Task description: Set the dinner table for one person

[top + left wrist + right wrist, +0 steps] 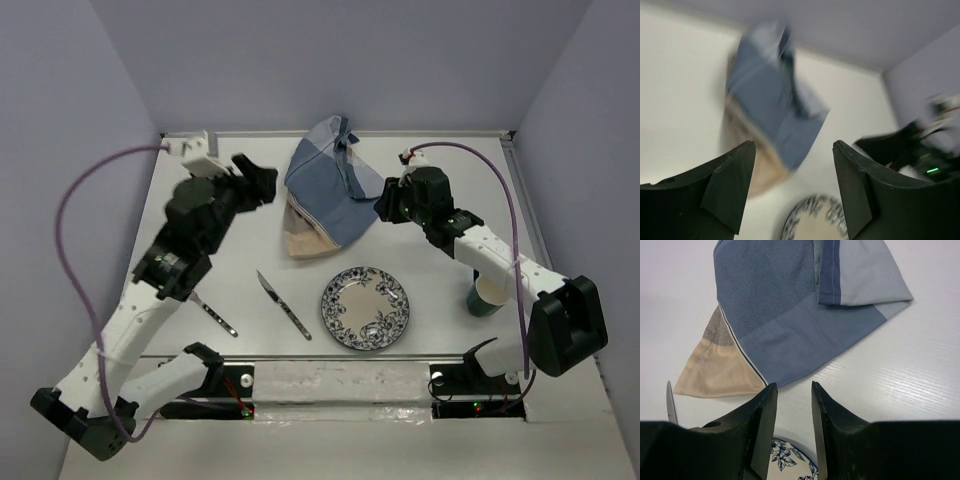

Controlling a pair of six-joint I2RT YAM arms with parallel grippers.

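Note:
The white dinner table [432, 268] carries a crumpled blue-and-beige cloth placemat [325, 190] at the back centre. A blue-patterned plate [365, 307] lies near the front, with a knife [284, 304] to its left. My left gripper [262, 185] is open and empty, raised just left of the placemat. In the blurred left wrist view the gripper [794, 150] faces the placemat [775, 105] and plate [815, 222]. My right gripper [385, 205] is at the placemat's right edge. In the right wrist view it [794, 387] is slightly open and empty, above bare table just short of the placemat [790, 315].
A metal utensil [212, 314] lies partly under the left arm. A green-and-white cup [487, 295] stands at the right, partly hidden by the right arm. The knife tip [671, 402] and the plate rim [790, 460] show in the right wrist view. Walls enclose the table.

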